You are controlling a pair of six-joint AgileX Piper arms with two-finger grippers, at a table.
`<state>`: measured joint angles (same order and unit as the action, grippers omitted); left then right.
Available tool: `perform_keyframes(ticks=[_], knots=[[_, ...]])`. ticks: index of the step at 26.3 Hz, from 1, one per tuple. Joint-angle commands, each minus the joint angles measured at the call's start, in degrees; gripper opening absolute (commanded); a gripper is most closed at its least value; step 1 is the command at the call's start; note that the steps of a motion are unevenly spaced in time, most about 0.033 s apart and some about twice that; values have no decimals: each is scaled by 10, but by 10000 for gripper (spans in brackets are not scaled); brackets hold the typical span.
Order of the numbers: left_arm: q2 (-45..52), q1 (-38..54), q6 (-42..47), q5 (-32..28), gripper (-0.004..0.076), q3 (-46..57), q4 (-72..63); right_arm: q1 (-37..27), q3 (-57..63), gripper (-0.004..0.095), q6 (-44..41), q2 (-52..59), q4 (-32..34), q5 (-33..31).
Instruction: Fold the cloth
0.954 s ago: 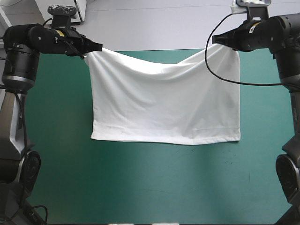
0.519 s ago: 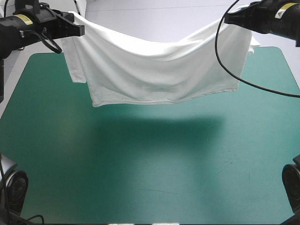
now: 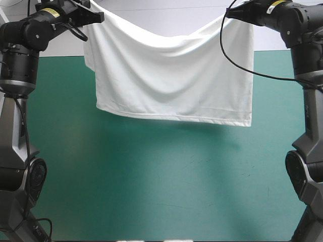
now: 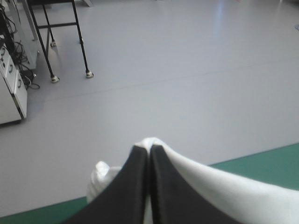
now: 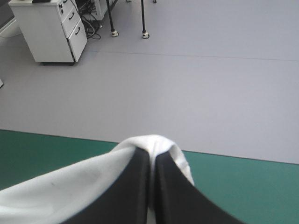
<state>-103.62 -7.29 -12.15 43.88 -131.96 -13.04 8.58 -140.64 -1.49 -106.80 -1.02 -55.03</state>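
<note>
Left gripper, upper left of the high view: clamped on one top corner of the cloth. In my wrist view, white fabric bulges over the closed fingertips. Right gripper, upper right: pinched on the other top corner, same picture. The cloth hangs spread between them across the upper middle of the frame. Its top edge sags in the centre and its hem sits lower toward the right. There's a shadow just under the hem on the teal-green table cover. The hem hangs clear of the cover.
</note>
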Motion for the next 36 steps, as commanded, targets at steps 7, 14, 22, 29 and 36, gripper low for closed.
perform_keyframes(ticks=[7,14,22,29,36], knots=[[-22,0,19,38,-9,-13,22,-15,-12,-19,-9,-7,1,-9],[-33,-1,61,152,-9,142,40,-40,73,-19,-25,-35,-75,-149],[67,-1,43,112,-9,405,-5,-39,364,-19,-22,44,-113,-143],[126,-28,11,126,-9,565,-19,-39,530,-19,-8,118,-112,-146],[186,-35,8,124,-9,715,-25,-39,699,-19,1,197,-94,-142]])
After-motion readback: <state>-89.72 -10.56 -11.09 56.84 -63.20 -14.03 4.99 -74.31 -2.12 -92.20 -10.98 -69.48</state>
